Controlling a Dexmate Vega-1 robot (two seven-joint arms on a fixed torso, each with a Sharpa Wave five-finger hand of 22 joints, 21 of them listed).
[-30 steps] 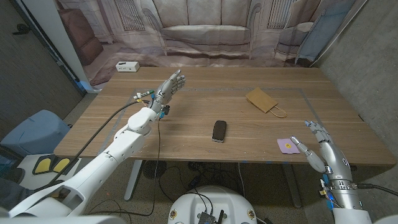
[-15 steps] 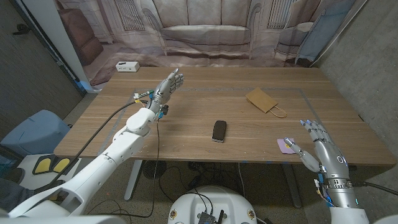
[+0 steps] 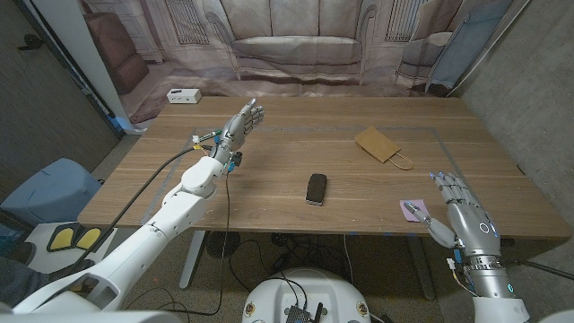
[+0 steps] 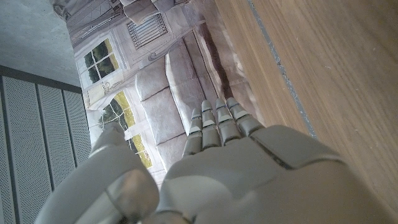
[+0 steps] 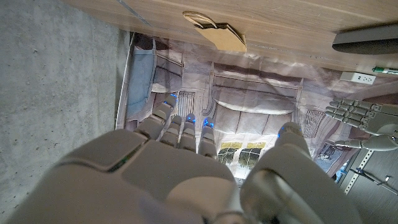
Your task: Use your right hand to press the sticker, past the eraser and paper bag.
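paper bag (image 3: 381,144) lying flat, contents hidden

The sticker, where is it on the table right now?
In the head view the sticker lies near the table's front edge on the robot's right, just beside the right hand, with the paper bag farther back.

Lighting is even, soft and moderately bright from overhead. The bench (image 3: 296,161) shows faint shadows and no glare. The head view is sharp, with lines bowed at its edges. In both wrist views the close hand surfaces are blurred.
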